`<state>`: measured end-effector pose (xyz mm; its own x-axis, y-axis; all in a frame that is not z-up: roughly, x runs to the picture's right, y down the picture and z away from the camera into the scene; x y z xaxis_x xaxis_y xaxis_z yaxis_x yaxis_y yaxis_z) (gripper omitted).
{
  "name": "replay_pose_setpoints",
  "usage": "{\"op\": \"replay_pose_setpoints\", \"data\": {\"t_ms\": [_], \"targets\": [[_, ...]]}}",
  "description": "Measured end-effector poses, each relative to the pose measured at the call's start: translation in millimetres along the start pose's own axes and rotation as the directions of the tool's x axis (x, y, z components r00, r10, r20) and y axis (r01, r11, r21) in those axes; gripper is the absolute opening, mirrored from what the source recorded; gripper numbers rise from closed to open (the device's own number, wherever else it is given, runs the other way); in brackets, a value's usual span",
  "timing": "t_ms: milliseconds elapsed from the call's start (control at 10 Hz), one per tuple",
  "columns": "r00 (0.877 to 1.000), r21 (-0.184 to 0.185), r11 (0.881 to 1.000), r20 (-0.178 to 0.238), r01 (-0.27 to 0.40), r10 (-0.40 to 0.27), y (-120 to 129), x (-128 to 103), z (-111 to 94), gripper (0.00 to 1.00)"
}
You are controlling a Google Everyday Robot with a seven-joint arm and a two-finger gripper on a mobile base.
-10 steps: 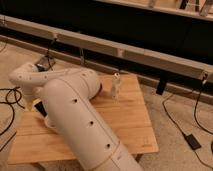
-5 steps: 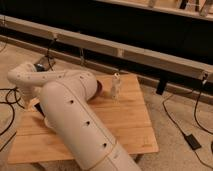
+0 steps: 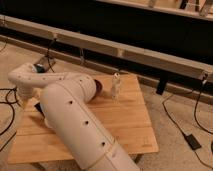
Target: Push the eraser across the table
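Note:
My white arm [image 3: 70, 115] sweeps up from the bottom over the wooden table [image 3: 127, 120], bends at the middle and reaches left. The gripper [image 3: 27, 100] hangs at the arm's far left end, over the table's left edge. A small flat black slab, the eraser [image 3: 40, 108], lies on the planks just right of the gripper and partly under the arm. I cannot tell whether the gripper touches it.
A small clear bottle [image 3: 116, 86] stands upright near the table's far edge. A dark round object [image 3: 99, 88] peeks out beside the elbow. Cables [image 3: 180, 125] run over the floor on the right and left. A long low rail [image 3: 125, 52] runs behind the table.
The arm's far end has shifted slightly left and down toward the table's left edge. The bottle has not moved.

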<state>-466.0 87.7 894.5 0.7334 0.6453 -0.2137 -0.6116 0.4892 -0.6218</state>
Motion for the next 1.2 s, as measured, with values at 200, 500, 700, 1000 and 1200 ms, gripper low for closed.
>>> {"op": "replay_pose_setpoints", "data": {"t_ms": [200,500,700,1000,1200], "targets": [[1.000,-0.005,1.000,-0.004,0.014,-0.014,1,2,6,0.65],[0.999,-0.020,0.999,-0.006,0.032,-0.033,4,4,15,0.65],[0.999,-0.030,0.999,-0.007,0.046,-0.046,6,3,20,0.65],[0.998,-0.021,0.998,-0.033,0.056,-0.057,5,8,28,0.65],[0.995,0.002,0.998,-0.076,0.059,-0.059,-1,19,31,0.65]]}}
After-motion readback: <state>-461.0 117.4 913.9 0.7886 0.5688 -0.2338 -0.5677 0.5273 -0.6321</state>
